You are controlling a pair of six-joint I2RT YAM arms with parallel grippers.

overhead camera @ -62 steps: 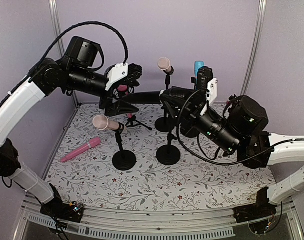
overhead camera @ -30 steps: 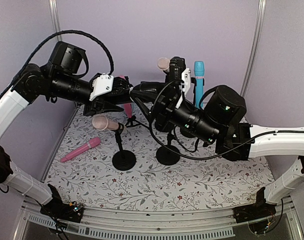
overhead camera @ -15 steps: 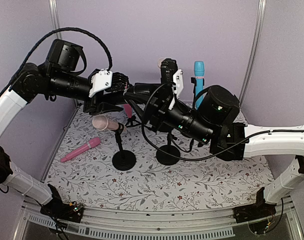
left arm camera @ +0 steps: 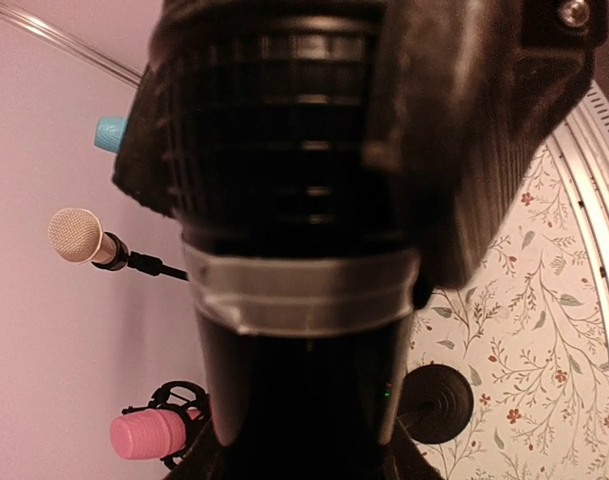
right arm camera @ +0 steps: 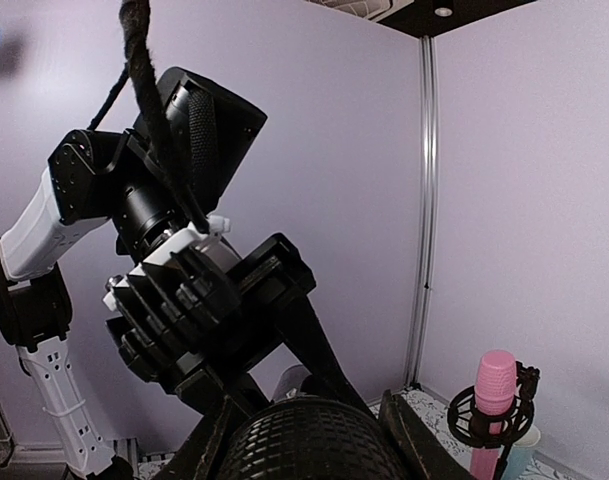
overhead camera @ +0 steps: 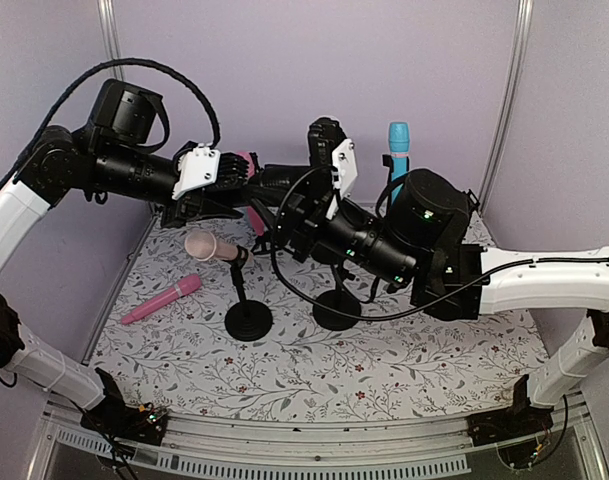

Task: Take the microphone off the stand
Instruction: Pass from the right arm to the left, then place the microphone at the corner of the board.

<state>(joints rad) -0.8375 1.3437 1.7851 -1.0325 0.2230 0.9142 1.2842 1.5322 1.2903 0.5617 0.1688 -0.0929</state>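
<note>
Left wrist: black, silver-banded microphone

A black microphone fills the left wrist view, blurred, both ends cut off. Overhead, one of the left gripper's fingertips is visible.

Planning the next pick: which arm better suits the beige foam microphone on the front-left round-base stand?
Left, likely: the beige foam microphone sits just below the left gripper; the right gripper clamps a black mesh microphone.
</note>
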